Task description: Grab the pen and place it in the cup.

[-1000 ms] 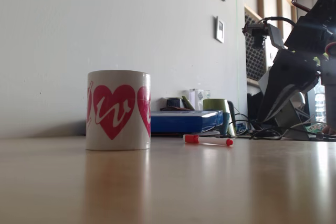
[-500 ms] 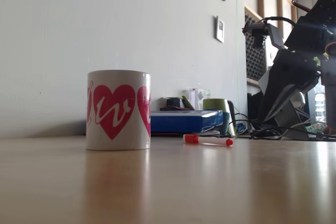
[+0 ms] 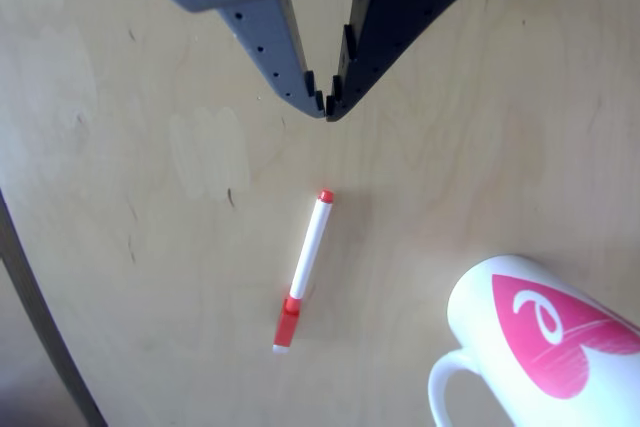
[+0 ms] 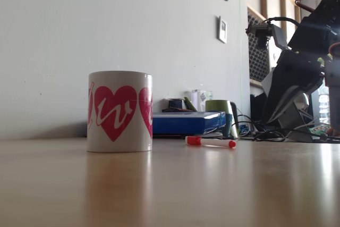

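Your end effector (image 3: 326, 107) hangs above the desk (image 3: 150, 207) with its two dark fingers drawn nearly together, only a thin slit between the tips, and nothing held. In the other view the pen (image 3: 303, 269) lies flat on the wood just below those tips, apart from them, with its small red end nearest the end effector and its red cap pointing away toward the bottom of the picture. The pen sits slightly tilted from the line of the fingers.

The cup (image 3: 540, 347) stands upright to the right of the pen in that view, well clear of it, its handle turned toward the pen's side. You see only part of it: the picture's right and bottom edges cut it off. The upper parts of the end effector are also cut off at the top edge.

In the fixed view the cup (image 4: 119, 111) stands left of the pen (image 4: 210, 142), and the arm (image 4: 297, 73) is a dark, backlit shape right of the pen, so you cannot make out the fingers there. A blue box (image 4: 186, 123) lies behind the pen.
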Controlling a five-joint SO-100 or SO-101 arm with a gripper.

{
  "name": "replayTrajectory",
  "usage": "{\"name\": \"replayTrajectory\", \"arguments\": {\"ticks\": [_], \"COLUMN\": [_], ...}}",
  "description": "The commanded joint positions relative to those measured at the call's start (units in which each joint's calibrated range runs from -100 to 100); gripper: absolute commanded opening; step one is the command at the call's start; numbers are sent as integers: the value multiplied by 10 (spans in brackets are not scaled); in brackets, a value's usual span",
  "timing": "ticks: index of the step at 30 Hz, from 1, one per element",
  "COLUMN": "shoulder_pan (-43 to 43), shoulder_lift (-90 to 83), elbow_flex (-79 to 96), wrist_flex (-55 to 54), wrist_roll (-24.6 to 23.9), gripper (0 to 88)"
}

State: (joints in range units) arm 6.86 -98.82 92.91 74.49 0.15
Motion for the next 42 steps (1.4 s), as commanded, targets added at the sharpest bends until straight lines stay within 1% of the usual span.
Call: {"name": "replayTrajectory", "arguments": {"ticks": [1,3,7,13,18,21,24,31,34,38,40,42], "shoulder_pan": [46,61,61,55,31,10,9,5,0,-24,-28,-31], "shoulder_lift": [6,20,99,333,523,598,648,693,721,780,814,842], "elbow_flex": [-6,-6,-21,-155,-304,-360,-375,-345,-346,-356,-374,-407], "wrist_flex": [-17,-46,-133,-246,-281,-288,-329,-434,-447,-436,-410,-360], "wrist_roll": [3,3,3,3,-4,-5,-25,-66,-76,-76,-74,-74], "gripper": [18,18,18,18,19,52,96,98,98,98,98,99]}}
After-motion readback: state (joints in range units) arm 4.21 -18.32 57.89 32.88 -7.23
